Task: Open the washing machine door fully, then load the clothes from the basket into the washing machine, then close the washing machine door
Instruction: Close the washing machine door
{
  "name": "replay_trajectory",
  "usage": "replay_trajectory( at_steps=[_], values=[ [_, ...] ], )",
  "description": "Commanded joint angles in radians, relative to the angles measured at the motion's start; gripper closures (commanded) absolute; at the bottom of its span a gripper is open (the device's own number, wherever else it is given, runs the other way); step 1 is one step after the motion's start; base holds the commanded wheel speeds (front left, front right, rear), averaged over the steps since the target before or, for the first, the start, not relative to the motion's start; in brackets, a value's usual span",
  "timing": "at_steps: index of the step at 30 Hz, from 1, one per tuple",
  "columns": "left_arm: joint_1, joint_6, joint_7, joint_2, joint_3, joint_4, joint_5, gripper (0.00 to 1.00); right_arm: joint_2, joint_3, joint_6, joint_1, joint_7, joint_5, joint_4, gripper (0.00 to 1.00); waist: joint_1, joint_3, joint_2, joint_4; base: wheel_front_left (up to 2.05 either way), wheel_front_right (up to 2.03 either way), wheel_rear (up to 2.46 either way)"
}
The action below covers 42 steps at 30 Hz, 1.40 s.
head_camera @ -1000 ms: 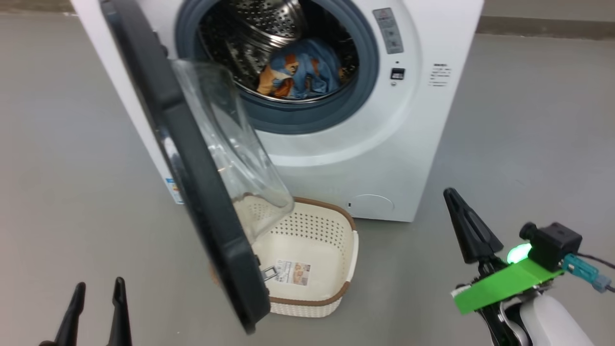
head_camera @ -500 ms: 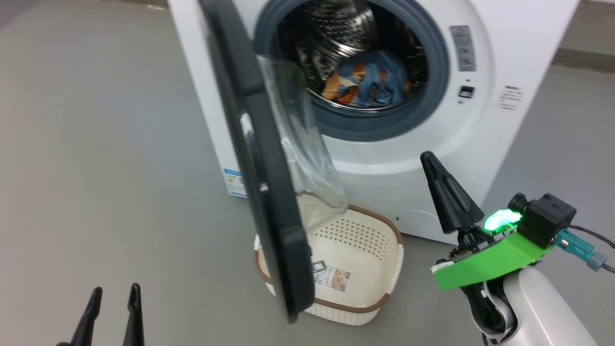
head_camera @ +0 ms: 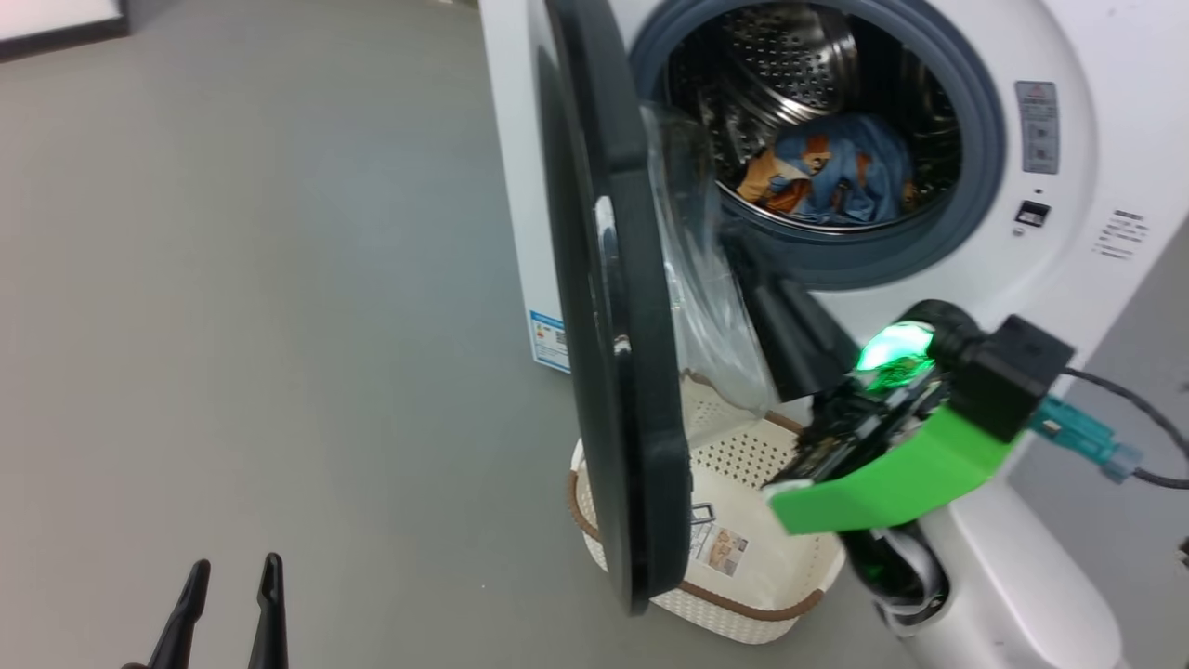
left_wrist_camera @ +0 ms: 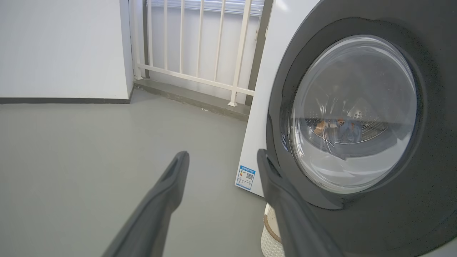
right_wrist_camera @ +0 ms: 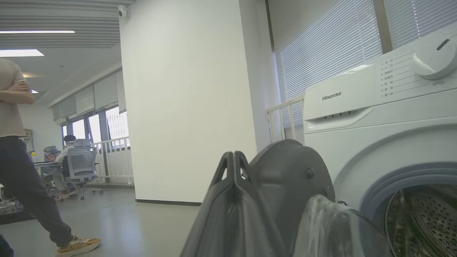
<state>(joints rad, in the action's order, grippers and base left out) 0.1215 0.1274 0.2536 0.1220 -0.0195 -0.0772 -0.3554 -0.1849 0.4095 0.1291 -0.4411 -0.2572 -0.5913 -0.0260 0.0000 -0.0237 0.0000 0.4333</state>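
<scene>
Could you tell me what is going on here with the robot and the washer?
The clothes already lie in the drum of the washing machine, and the basket on the floor in front is empty. The washing machine door stands open. The right pincer, shut, is raised at the door's inner side beside its glass bowl; whether it touches is unclear. The left pincer hangs open, low and apart from the door. Only closing the door remains.

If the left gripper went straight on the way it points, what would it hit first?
Looks free: the left gripper points over floor, left of the washing machine door, toward the railing; depth unclear.
</scene>
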Motion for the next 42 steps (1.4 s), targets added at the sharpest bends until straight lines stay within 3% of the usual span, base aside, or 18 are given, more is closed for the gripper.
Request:
replay_trajectory(
  at_steps=[1, 16, 23, 42],
  values=[
    [-0.03, 0.003, 0.008, 0.018, 0.033, 0.018, -0.006, 0.0, 0.022, 0.045, 0.002, -0.035, -0.005, -0.005, -0.038, 1.0, 0.0, 0.001, 0.0, 0.026, 0.0, 0.0, 0.0],
    [-0.023, 0.003, 0.008, 0.022, 0.05, 0.016, -0.012, 0.0, 0.027, 0.337, 0.002, -0.02, -0.005, 0.004, -0.012, 1.0, 0.0, -0.013, 0.0, 0.03, 0.0, 0.0, 0.0],
    [-0.014, 0.003, 0.008, 0.021, 0.054, 0.015, -0.017, 0.0, 0.029, 0.457, 0.002, -0.004, -0.005, 0.014, 0.121, 1.0, 0.0, -0.023, 0.0, 0.018, 0.0, 0.0, 0.0],
    [-0.009, 0.003, 0.008, 0.018, 0.055, 0.017, -0.024, 0.0, 0.075, 0.568, 0.002, -0.046, -0.005, -0.057, 0.452, 1.0, 0.0, -0.018, 0.0, 0.004, 0.0, 0.0, 0.0]
  ],
)
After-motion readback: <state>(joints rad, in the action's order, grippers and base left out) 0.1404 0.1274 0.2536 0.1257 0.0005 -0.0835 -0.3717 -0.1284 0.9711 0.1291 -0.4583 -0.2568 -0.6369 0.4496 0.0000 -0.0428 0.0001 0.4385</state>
